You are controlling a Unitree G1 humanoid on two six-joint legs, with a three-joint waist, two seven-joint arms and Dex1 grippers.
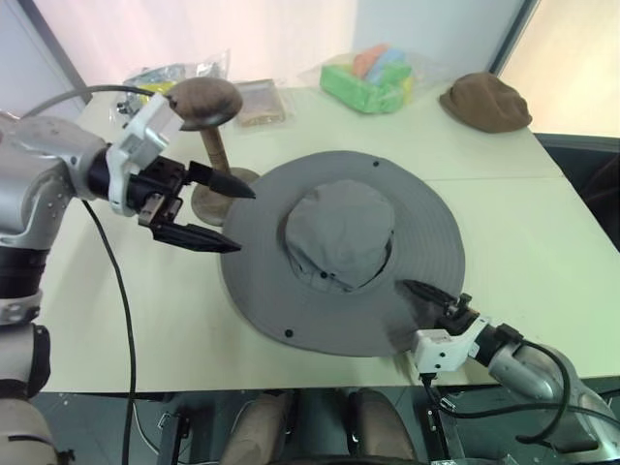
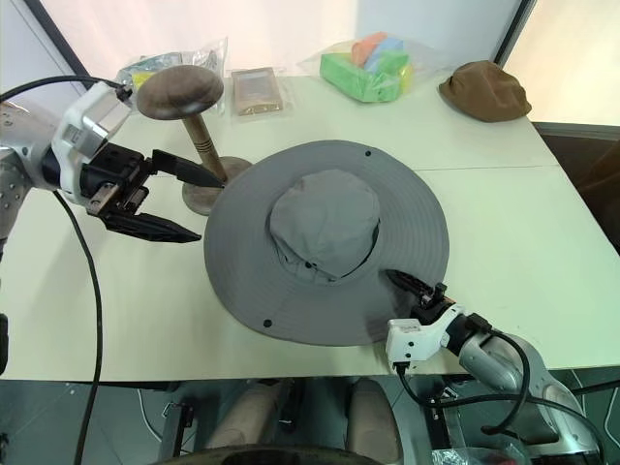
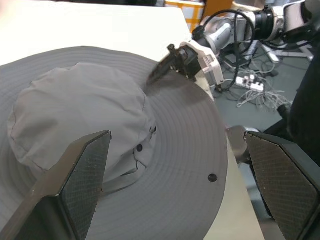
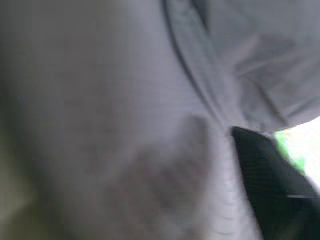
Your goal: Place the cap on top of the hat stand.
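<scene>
1. The large grey fabric wide-brimmed cap (image 1: 344, 254) lies flat, crown up, in the middle of the pale cream bench (image 1: 542, 242). The brim's far-left edge is just beside the round base of the dark brown wooden hat stand (image 1: 211, 131), which stands upright with its mushroom top bare.
2. Along the bench's far edge sit a small brown brimless cap (image 1: 484, 101), a clear bag of green, orange and blue items (image 1: 373, 77) and a flat brown packet (image 1: 260, 102); no writing on them can be read. Pale wall panels rise behind.
3. The left gripper (image 1: 225, 211) hovers at the cap's left edge, fingers spread wide and holding nothing.
4. The right gripper (image 1: 423, 293) is at the near-right brim, one finger lying on top of the fabric; it has not yet clenched the brim.
</scene>
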